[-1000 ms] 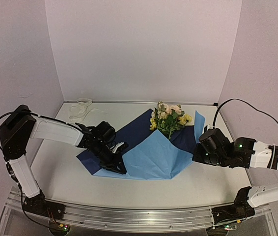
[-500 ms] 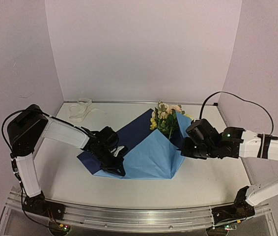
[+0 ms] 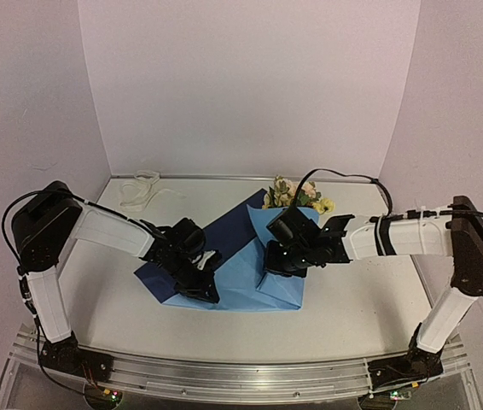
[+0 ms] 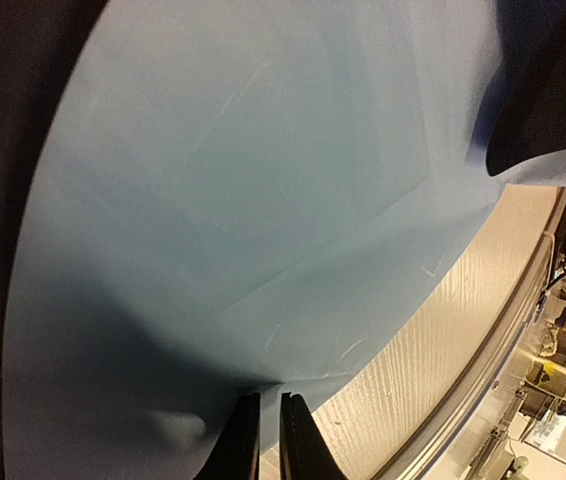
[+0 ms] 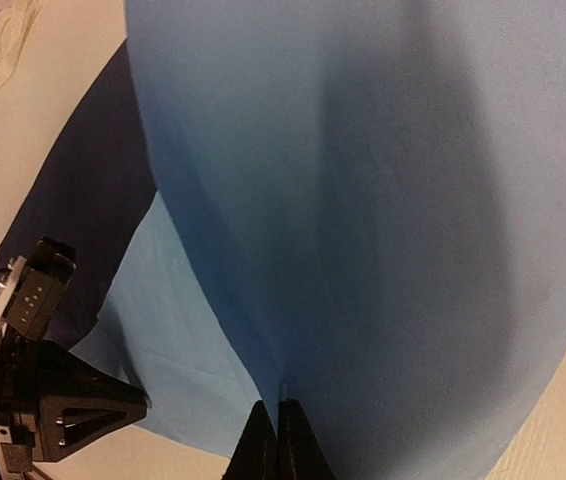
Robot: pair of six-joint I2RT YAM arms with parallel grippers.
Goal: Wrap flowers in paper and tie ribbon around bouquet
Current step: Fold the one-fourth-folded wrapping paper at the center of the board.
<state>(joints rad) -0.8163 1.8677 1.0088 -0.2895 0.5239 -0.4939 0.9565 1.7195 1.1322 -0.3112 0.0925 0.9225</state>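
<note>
The creased paper point(image 3: 241, 256) lies mid-way across the desk point(image 3: 352, 312), light blue folded over darker blue, with the flowers point(image 3: 288, 195) poking out toward the far edge. The ribbon point(image 3: 139, 188) sits in the far left corner. The left gripper point(image 4: 266, 440), stretched low, rests on the paper by its near edge; the right gripper point(image 5: 277, 435), reaching across, is clamped on the raised flap

Stems of flowers point(image 3: 281, 195) under paper point(image 3: 240, 275)
</note>
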